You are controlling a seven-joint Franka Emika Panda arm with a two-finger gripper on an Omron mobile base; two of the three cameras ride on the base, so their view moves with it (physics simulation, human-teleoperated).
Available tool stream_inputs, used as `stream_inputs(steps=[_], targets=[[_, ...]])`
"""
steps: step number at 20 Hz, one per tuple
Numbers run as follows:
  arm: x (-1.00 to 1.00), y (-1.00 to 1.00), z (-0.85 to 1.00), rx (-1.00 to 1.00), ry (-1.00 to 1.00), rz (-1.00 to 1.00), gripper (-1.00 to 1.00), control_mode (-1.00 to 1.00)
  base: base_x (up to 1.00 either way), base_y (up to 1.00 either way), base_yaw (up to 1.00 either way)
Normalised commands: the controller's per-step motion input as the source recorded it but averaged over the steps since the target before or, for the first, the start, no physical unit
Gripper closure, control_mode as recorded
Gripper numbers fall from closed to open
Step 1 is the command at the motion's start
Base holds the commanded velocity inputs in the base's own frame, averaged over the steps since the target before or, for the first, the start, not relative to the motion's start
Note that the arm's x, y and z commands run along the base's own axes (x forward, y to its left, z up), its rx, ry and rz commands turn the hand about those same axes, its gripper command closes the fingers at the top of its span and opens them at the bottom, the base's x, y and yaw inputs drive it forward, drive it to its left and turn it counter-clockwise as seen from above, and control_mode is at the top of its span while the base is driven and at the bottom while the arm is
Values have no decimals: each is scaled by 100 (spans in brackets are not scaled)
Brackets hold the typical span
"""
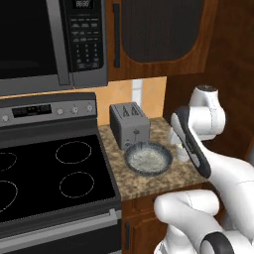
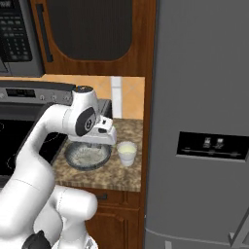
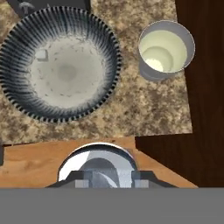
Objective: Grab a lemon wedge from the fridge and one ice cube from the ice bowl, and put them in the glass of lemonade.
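Observation:
The ice bowl (image 3: 59,70), wide and blue-grey with a whitish grainy inside, sits on the speckled counter (image 3: 131,109). One small whitish ice cube (image 3: 41,54) lies near its rim. Beside the bowl stands the glass of lemonade (image 3: 165,48), a small whitish cup holding pale yellow-green liquid. The bowl (image 2: 87,155) and glass (image 2: 127,153) are side by side, next to the fridge (image 2: 204,121), whose doors are closed. My gripper (image 2: 100,140) hangs in front of the bowl, pointing down, and I cannot tell how its jaws stand. The lemon wedge is out of view. The bowl (image 1: 148,158) lies in front of the toaster.
A grey toaster (image 1: 130,124) stands behind the bowl. A black stove top (image 1: 54,173) lies to the left, under a microwave (image 1: 49,44). A wooden wall cabinet (image 2: 92,34) hangs above the counter. The counter strip between stove and fridge is narrow.

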Motion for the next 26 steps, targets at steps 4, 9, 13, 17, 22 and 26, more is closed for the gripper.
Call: stream_inputs(steps=[4,9,13,17,22,26], targets=[[53,-63,1,-6,0,-37,100,-100,0,0,0],[86,-16,-6,-3,2,-22,100,-100,0,0,0],[43,-26,-28,0,4,-2,100,-100,0,0,0],[4,-57,-36,11,5,-5,100,-100,0,0,0],[42,-19,-17,4,4,-1,100,-100,0,0,0],[43,1,-11,0,3,0,100,-100,0,0,0]])
